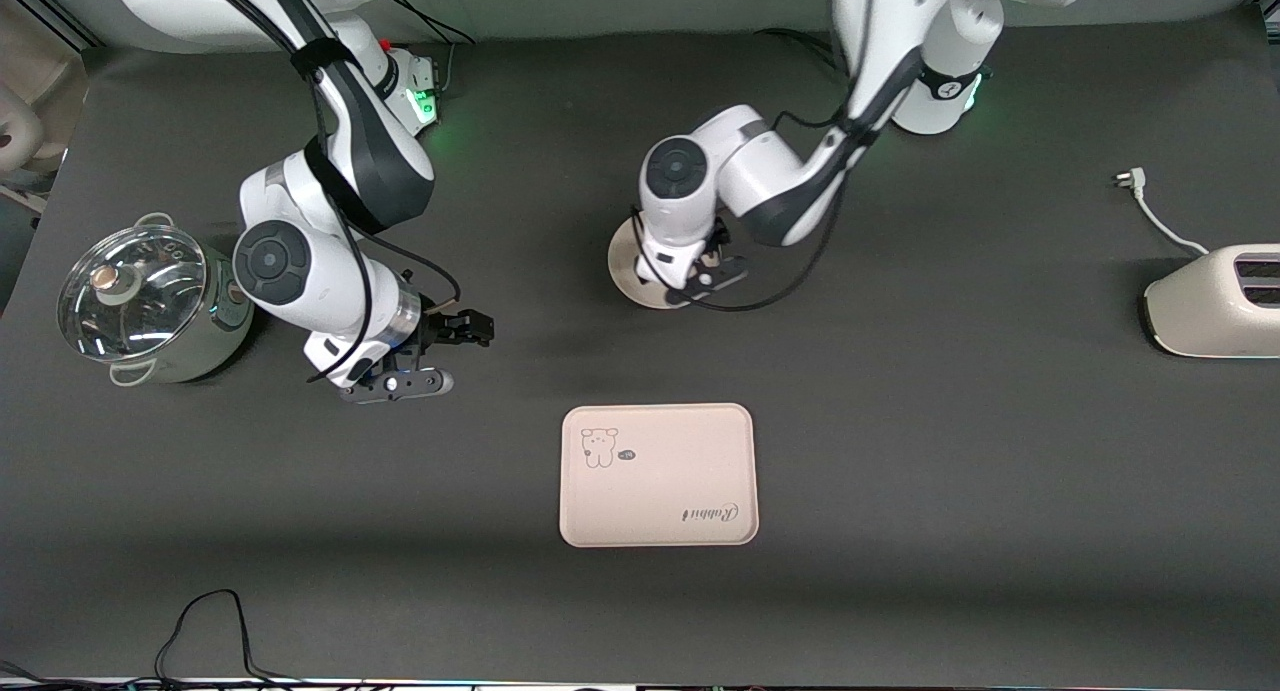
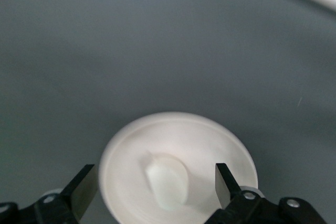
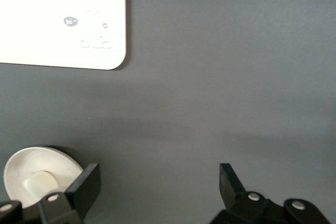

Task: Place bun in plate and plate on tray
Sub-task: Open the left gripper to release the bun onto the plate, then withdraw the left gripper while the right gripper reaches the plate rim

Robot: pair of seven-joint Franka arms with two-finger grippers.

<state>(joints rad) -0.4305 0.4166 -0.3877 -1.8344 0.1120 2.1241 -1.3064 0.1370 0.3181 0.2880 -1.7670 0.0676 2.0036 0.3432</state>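
The round cream-white plate [image 1: 622, 267] sits on the dark table, farther from the front camera than the tray [image 1: 657, 476]. In the left wrist view the small white bun [image 2: 169, 182] lies in the plate [image 2: 126, 156]. My left gripper [image 1: 692, 281] hangs open well above the plate and hides the bun in the front view. My right gripper [image 1: 455, 356] is open and empty over bare table beside the pot. Its wrist view [image 3: 159, 180] shows the plate [image 3: 26, 163], the bun [image 3: 41, 183] and a tray corner [image 3: 63, 19].
A cream-white pot with a glass lid [image 1: 135, 301] stands at the right arm's end. A white toaster [image 1: 1215, 301] with its cord and plug [image 1: 1150, 206] stands at the left arm's end. A black cable [image 1: 210, 621] loops at the table's front edge.
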